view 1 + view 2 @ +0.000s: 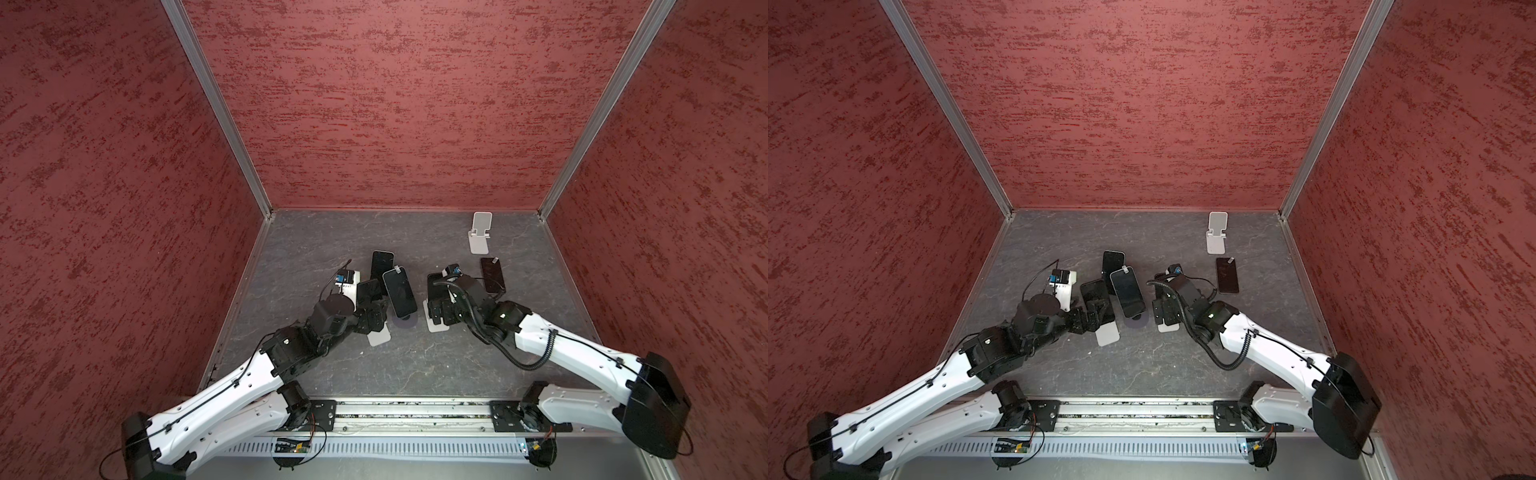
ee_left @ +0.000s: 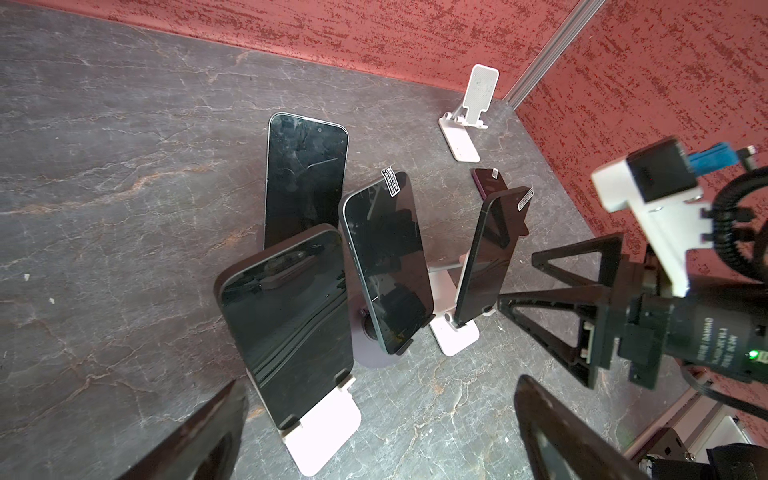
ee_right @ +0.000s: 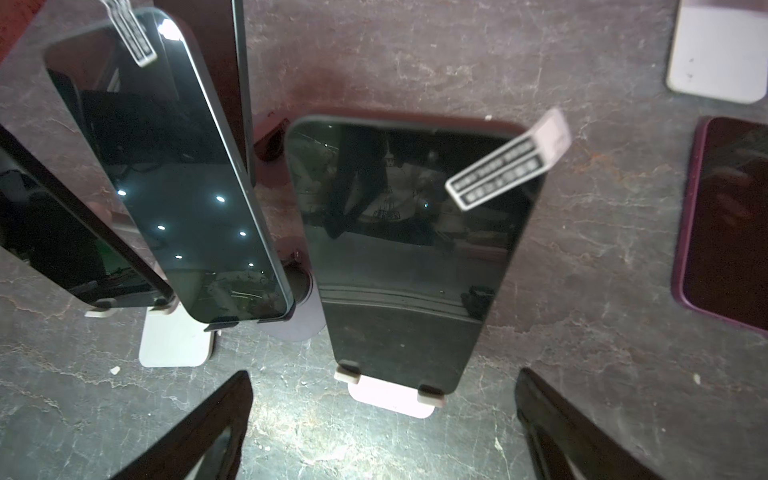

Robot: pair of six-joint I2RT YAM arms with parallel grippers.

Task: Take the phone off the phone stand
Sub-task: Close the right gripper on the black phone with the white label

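1. Left phone (image 2: 286, 328) leans back on the left stand (image 2: 328, 432), a white one, with its lower edge caught behind the stand's two small lips.
2. Left end effector (image 2: 382, 384) hovers just in front of this phone. Its fingers (image 2: 199, 436) are spread wide to either side and touch nothing.
3. Middle phone (image 2: 386, 266), with a label tab at its top, leans on the round stand (image 2: 365, 357), a dark one with a disc base, just beside the left phone.
4. Right phone (image 3: 407, 249), also tabbed, rests on the right stand (image 3: 390, 399), which is white. The right end effector (image 3: 384, 374) faces it from close by with its jaws wide apart and empty.
5. Black phone (image 1: 381, 264) stands leaning back behind the left and middle phones.
6. Maroon phone (image 1: 493, 275) lies flat beyond the right end effector, near the empty stand (image 1: 480, 232), which is close to the back wall.
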